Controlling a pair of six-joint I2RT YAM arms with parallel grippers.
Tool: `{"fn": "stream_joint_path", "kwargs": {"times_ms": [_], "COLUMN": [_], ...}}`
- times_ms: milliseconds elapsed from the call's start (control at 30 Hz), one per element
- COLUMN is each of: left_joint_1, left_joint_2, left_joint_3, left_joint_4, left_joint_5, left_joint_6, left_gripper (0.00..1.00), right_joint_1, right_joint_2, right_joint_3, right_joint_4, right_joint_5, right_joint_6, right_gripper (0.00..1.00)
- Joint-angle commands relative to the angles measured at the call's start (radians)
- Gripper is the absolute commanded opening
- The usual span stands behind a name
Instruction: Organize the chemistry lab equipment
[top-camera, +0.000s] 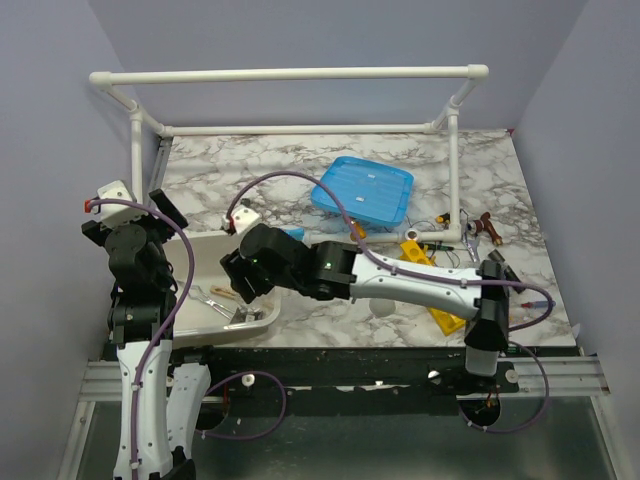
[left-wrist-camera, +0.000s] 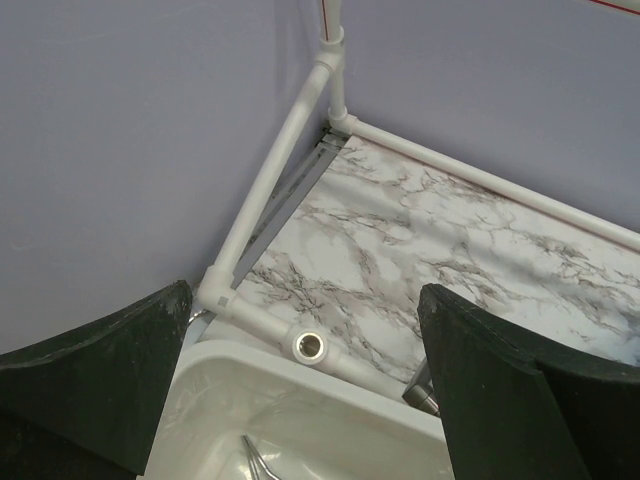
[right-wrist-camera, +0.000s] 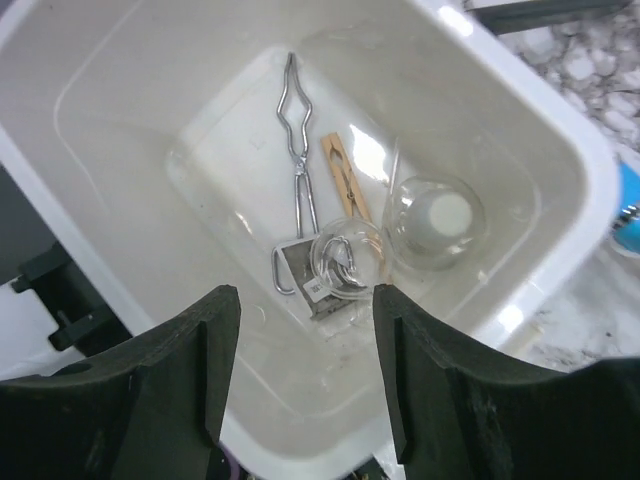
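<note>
Right hand (right-wrist-camera: 305, 300) hangs over the white tub (right-wrist-camera: 100, 150), fingers partly apart and empty; left hand (left-wrist-camera: 305, 300) gapes wide, also empty. On the tub floor a small beaker (right-wrist-camera: 345, 262) lies with metal tongs (right-wrist-camera: 297, 150) at its 11 o'clock, a wooden peg (right-wrist-camera: 343, 178) at 12 and a glass flask (right-wrist-camera: 435, 218) at 2 o'clock

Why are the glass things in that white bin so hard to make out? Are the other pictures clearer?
Right wrist view: the clear flask and small beaker catch bright glare against the white tub, blurring their outlines, while the metal tongs read sharply. Left wrist view: the marble table is crisp, the near dark jaws soft. Top external view: even light, faint shadows.
</note>
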Motion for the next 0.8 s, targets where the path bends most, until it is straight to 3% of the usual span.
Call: {"fn": "stream_joint_path", "kwargs": {"times_ms": [0,367,767], "left_joint_1": [0.006,0.001,-0.004], "left_joint_2": [-0.001,-0.004,-0.003], "left_joint_3": [-0.001,0.001,-0.004], "left_joint_4": [0.002,-0.002,0.000], "left_joint_5": [0.026,0.032,0.031], "left_joint_6": [-0.014,-0.017,-0.016], "left_gripper": [0.99,0.99,0.99], "right_joint_1": [-0.018,-0.322,-0.404], "right_joint_2": [-0.160,-0.511,-0.459], "right_joint_3": [-0.105,-0.594,-0.850], "right_joint_4": [0.010,-0.025,0.069], "right_joint_5": [0.149,0.242,0.259], "right_joint_6": [0.071,0.381,0.516], "right_gripper": [0.63,0.66,0.58]}}
